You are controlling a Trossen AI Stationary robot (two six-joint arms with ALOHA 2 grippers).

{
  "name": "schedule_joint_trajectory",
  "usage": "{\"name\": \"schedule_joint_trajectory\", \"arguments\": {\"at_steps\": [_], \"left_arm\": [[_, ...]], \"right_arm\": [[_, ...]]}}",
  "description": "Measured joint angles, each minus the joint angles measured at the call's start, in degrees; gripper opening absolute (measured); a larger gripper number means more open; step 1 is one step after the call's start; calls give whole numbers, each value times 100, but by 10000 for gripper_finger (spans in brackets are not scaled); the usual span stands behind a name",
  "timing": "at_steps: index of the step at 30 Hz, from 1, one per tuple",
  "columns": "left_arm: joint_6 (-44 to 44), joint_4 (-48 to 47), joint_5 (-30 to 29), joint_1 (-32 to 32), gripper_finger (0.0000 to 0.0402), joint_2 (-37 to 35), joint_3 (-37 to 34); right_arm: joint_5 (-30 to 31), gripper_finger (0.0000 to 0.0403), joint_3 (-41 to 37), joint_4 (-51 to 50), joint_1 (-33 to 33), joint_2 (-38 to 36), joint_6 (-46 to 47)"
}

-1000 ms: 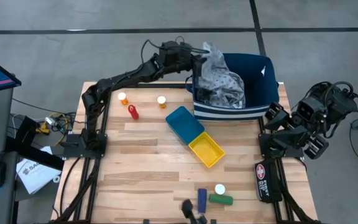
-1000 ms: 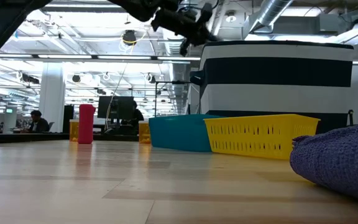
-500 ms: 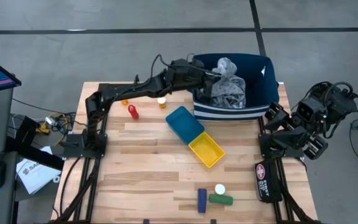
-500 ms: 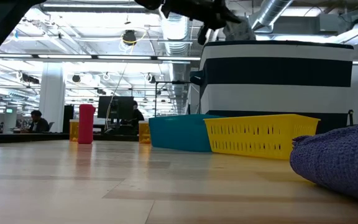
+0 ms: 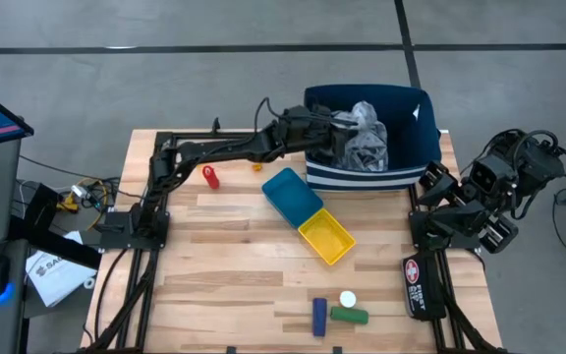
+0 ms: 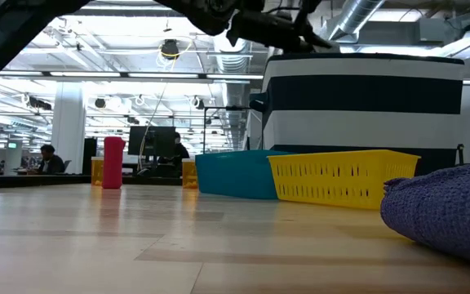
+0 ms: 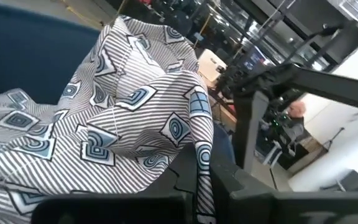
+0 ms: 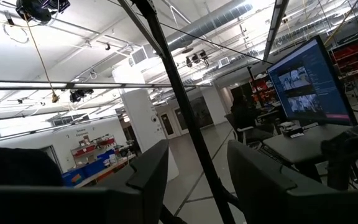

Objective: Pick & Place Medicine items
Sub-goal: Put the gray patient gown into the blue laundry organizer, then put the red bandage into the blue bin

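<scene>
My left gripper (image 5: 337,131) reaches level over the near-left rim of the navy striped bin (image 5: 416,106) and is shut on the grey-blue patterned cloth (image 5: 367,143). On the table stand a red bottle (image 5: 210,177) and an orange bottle (image 5: 256,167) half hidden under my left arm. Near the front edge are a white-capped bottle (image 5: 348,299), a green bottle (image 5: 350,316) lying on its side, and a small blue roll of cloth. My right gripper (image 8: 194,177) is raised off the table's right edge, open, with nothing between its fingers. My left gripper pinches a gathered fold of the cloth (image 7: 202,163) between its two fingers, coming in level from the table's left. The rest of the cloth (image 7: 104,124) spreads slack beyond the fingers and lies bunched inside the bin.
A blue tray (image 5: 293,194) and a yellow tray (image 5: 326,238) lie end to end at mid-table, slanting toward the near right. A red, white and black pouch (image 5: 418,285) lies at the right edge. The bin's striped wall (image 6: 365,106) stands tall behind the trays.
My left gripper has gone from the bin's far-left corner toward the table's near and right edges and downward, rolling somewhat, still shut on the cloth. The cloth, held up above the rim before, now sits lower, bunched inside the bin.
</scene>
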Motion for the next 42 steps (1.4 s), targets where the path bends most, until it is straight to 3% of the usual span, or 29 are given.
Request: {"name": "schedule_joint_trajectory", "arguments": {"at_steps": [5, 14, 18, 23, 27, 32, 35, 38, 42], "left_arm": [[268, 12, 81, 13, 32, 1, 64], [442, 247, 235, 59, 223, -6, 546], [907, 542, 202, 65, 275, -181, 601], [2030, 279, 442, 127, 278, -1041, 614], [3299, -828, 543, 61, 259, -2063, 617], [4358, -2654, 412, -165, 236, -3332, 621], [4402, -4477, 61, -264, 227, -3952, 627], [3899, -6183, -154, -404, 222, -4318, 616], [2909, -7220, -137, -898, 221, -4589, 608]], "right_arm": [[-2, 162, 0, 4, 1, 0, 0], [0, 162, 0, 22, 1, 0, -83], [97, 162, 0, 22, -2, 0, -90], [842, 162, 2, -52, 0, 0, -90], [1559, 162, 2, -330, -2, -27, -90], [1677, 162, 43, -389, -2, -144, -90], [1676, 162, 155, -430, 14, -146, -114], [1674, 162, 227, -433, 97, -133, -221], [1675, 162, 295, -424, 156, -138, -258]]}}
